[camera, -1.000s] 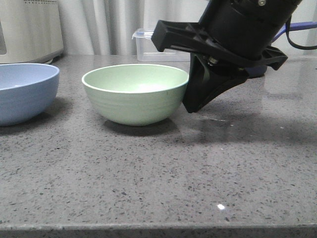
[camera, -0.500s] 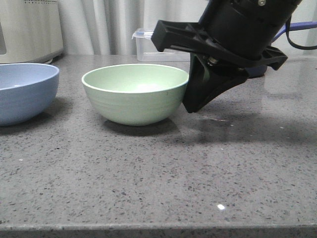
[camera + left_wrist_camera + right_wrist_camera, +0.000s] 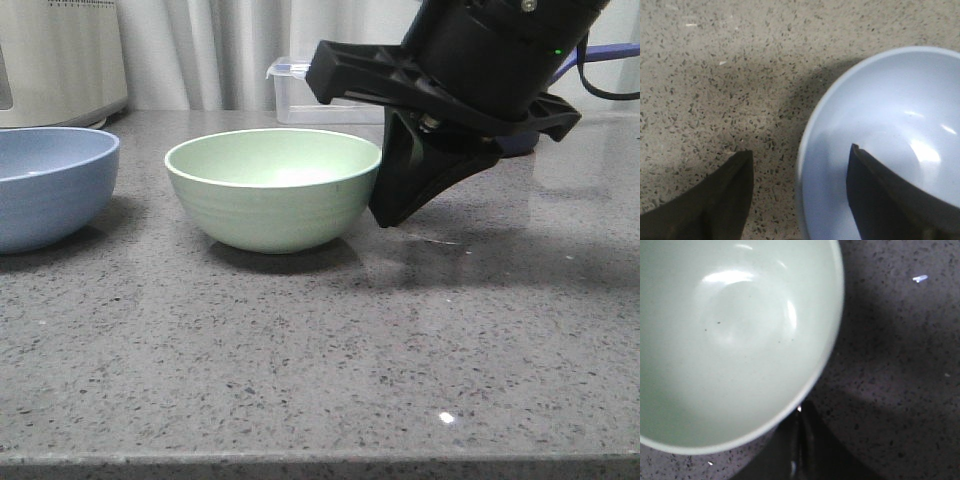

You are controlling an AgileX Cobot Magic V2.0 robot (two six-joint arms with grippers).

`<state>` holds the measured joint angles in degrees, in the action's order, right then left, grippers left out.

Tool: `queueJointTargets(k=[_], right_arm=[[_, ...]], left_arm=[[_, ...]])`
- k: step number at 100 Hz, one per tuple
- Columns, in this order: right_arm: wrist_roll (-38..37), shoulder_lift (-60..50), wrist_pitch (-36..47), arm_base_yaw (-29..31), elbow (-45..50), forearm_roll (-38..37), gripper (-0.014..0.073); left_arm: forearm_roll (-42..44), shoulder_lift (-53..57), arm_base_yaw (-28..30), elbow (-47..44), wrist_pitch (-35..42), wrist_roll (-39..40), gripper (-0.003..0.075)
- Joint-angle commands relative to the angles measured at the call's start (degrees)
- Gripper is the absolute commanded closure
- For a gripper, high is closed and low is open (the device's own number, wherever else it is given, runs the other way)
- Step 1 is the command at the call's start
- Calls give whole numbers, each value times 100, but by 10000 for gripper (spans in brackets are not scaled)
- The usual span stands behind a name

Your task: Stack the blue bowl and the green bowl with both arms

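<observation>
The green bowl (image 3: 273, 189) serves as the landmark, standing upright on the speckled grey countertop (image 3: 320, 350).

Farthest to its left in the front view, a pale appliance (image 3: 60, 60) stands at the back edge; a row of small dark marks runs along its top, too small to read. In front of it the blue bowl (image 3: 50, 185) sits upright, well apart from the green bowl and cut off by the frame edge. The left arm does not appear in this view. Only the left wrist view shows the left gripper (image 3: 800, 200): its fingers are spread apart, one finger (image 3: 715, 200) over bare counter outside the blue bowl (image 3: 900, 135), the other over the bowl's inside, so the rim lies between them; whether either touches the rim cannot be told.

Behind the green bowl stands a clear plastic container (image 3: 310, 95) with a blue-edged lid, in front of a pale curtain (image 3: 220, 50).

Just right of the green bowl, the right gripper (image 3: 390, 205) hangs tilted, its dark finger against or just beside the bowl's outer wall. The right wrist view shows the green bowl (image 3: 730, 340) empty and a dark finger (image 3: 800, 450) below its rim outside; the jaws are together, holding nothing. No readable writing shows anywhere.
</observation>
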<state>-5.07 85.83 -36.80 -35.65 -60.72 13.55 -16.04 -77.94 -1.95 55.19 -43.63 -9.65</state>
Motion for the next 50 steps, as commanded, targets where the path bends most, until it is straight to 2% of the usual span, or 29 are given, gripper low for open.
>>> queueJointTargets(k=[1,11,42,50], right_arm=[[69,-190,221,10,-132,73,674],[69,-190,221,10,-132,73,674],[69,-190,221,10,-132,73,674],[69,-190,221,10,-132,73,674]], left_arm=[[-121,62,-39,193,264,-8,327],[-142,49,-39,193,264,-8,392],[-218,49,-39,193,252,-8,738],[-218,49,-39,193,252,-8,741]])
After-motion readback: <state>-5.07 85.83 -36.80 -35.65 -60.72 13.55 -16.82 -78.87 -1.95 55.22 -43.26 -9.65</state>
